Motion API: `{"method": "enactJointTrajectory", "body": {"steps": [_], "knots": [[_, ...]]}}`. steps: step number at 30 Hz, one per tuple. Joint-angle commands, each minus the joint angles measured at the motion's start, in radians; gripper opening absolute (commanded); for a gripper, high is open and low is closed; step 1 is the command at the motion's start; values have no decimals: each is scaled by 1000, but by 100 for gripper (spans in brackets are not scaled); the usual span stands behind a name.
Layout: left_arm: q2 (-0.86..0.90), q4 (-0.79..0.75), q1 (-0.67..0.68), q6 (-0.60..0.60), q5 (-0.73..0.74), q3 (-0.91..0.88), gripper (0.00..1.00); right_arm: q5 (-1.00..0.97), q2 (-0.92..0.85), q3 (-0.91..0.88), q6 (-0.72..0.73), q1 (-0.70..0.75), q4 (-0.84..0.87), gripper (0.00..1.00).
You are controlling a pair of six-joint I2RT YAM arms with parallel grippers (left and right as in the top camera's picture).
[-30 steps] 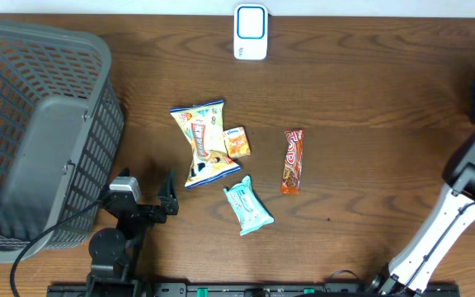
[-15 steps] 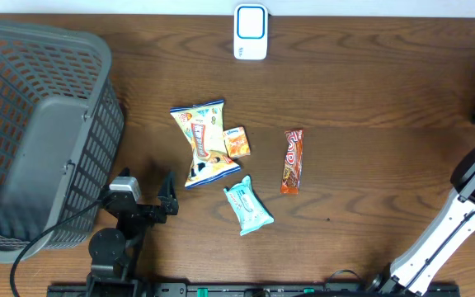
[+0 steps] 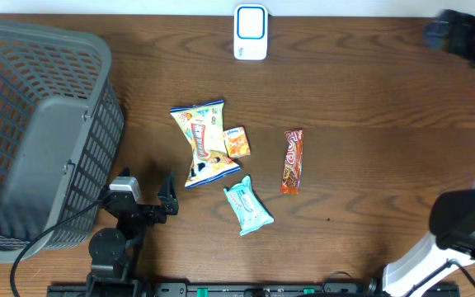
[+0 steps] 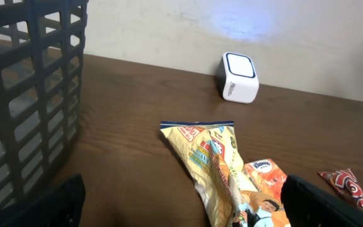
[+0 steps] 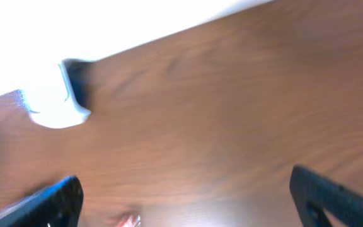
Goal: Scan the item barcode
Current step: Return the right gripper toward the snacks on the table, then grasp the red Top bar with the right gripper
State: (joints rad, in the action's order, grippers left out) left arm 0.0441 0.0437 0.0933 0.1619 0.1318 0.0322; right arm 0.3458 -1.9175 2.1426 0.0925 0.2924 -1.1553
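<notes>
Now right gripper [image 3: 456,33] is in the upper right corner, swung up from the right edge, fingers just spread wide, empty. Left gripper [image 3: 148,191], lower left, is wide and empty too. Snack bag [image 3: 203,142] and orange bar [image 3: 293,161] lie mid-frame, scanner [image 3: 250,31] top centre. An item already picked and set down at the right edge.

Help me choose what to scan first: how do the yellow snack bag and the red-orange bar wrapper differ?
The yellow snack bag is broad and larger; the red-orange bar wrapper is slim. The bag has a small orange packet against its side; the wrapper lies alone. Both lie flat on the table.
</notes>
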Motion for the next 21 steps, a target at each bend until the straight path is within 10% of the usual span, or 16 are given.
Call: {"method": "enactJointTrajectory", "body": {"steps": [1, 21], "knots": [[-1, 14, -4, 16, 7, -28, 98, -46, -37, -16, 415, -138, -161, 99], [-1, 14, -4, 16, 7, -28, 98, -497, -202, -414, 537, -793, -127, 86]]}}
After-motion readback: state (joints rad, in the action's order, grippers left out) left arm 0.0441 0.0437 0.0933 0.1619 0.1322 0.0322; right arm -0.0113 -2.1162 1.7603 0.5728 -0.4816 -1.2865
